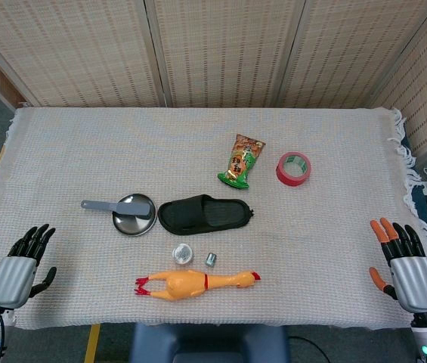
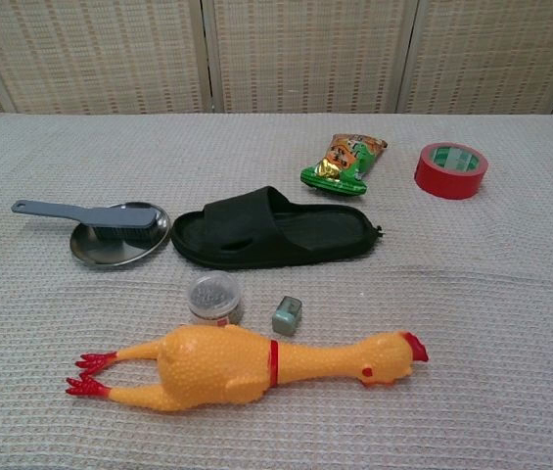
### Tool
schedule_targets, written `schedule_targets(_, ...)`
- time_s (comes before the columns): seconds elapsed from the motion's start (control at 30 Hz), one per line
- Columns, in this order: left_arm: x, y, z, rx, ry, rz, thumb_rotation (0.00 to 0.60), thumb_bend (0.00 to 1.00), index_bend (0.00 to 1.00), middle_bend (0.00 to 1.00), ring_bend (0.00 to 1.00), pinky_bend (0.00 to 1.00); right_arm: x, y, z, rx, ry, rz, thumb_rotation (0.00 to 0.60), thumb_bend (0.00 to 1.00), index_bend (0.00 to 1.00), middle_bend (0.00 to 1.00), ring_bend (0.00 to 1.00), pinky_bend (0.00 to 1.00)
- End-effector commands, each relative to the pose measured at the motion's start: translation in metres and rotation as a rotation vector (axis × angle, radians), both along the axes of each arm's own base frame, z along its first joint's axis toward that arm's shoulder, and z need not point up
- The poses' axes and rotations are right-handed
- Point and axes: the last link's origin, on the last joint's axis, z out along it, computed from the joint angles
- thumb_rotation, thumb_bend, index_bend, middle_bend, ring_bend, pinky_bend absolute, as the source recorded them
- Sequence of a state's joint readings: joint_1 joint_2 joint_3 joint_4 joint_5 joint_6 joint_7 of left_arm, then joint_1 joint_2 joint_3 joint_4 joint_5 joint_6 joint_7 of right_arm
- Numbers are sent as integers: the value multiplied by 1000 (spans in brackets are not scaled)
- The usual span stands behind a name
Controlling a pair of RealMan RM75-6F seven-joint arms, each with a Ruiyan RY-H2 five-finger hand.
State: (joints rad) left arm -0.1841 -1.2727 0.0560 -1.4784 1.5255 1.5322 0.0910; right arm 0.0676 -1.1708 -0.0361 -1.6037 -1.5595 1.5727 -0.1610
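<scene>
My left hand [image 1: 23,266] hovers at the table's near left corner, fingers spread, holding nothing. At the near right edge my right hand [image 1: 405,266] is likewise spread and empty. Neither hand shows in the chest view. Between them lie a yellow rubber chicken [image 1: 195,283] [image 2: 247,367], a small round tin [image 1: 182,254] [image 2: 212,297] and a tiny grey block [image 1: 210,259] [image 2: 287,315]. Farther back rests a black slipper [image 1: 204,214] [image 2: 271,230]. A grey brush [image 1: 111,206] [image 2: 90,215] lies across a metal plate [image 1: 139,224] [image 2: 110,252].
A snack packet [image 1: 242,161] [image 2: 345,163] and a red tape roll [image 1: 293,168] [image 2: 450,169] lie at the back right. A woven cloth [image 1: 69,151] covers the table, fringed at its right edge. Wicker screens [image 1: 221,45] stand behind.
</scene>
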Motion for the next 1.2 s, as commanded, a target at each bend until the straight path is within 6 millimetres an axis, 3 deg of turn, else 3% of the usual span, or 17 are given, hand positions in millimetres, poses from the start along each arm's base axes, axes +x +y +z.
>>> schedule_targets(0.03,4,3,-3,-10,-1,-21,600,400,0,0,2,215,0,-1,-1,5,-1,0,600,227,0,0,0,0)
schedule_targets(0.17,8,10,-7,-21,19,-37,600,401,0,0,147,419,0,-1,-3,13,3,-3,600,226,0,0,0,0)
schedule_targets(0.2,11,15,-9,-27,27,-54,600,401,0,0,240,517,0,-1,-3,16,2,-4,600,227,0,0,0,0)
schedule_targets(0.27,23,36,-18,-67,45,-87,600,401,0,0,483,761,0,-3,-5,22,1,-5,600,227,0,0,0,0)
schedule_targets(0.33,37,67,-28,-119,103,-108,600,401,0,16,551,828,0,-5,-8,34,5,-10,600,227,0,0,0,0)
schedule_targets(0.4,53,110,-44,-142,176,-114,600,401,3,49,591,866,-2,-7,-12,53,12,-23,600,227,0,0,0,0)
schedule_targets(0.6,65,148,-73,-170,259,-105,600,399,44,118,675,933,-4,-10,-15,64,16,-39,600,228,0,0,0,0)
schedule_targets(0.8,67,166,-90,-193,290,-88,600,399,54,98,675,938,-5,-10,-14,46,20,-42,600,228,0,0,0,0)
schedule_targets(1.2,73,176,-116,-215,337,-91,600,396,141,153,682,948,-4,-10,-19,83,22,-51,600,228,0,0,0,0)
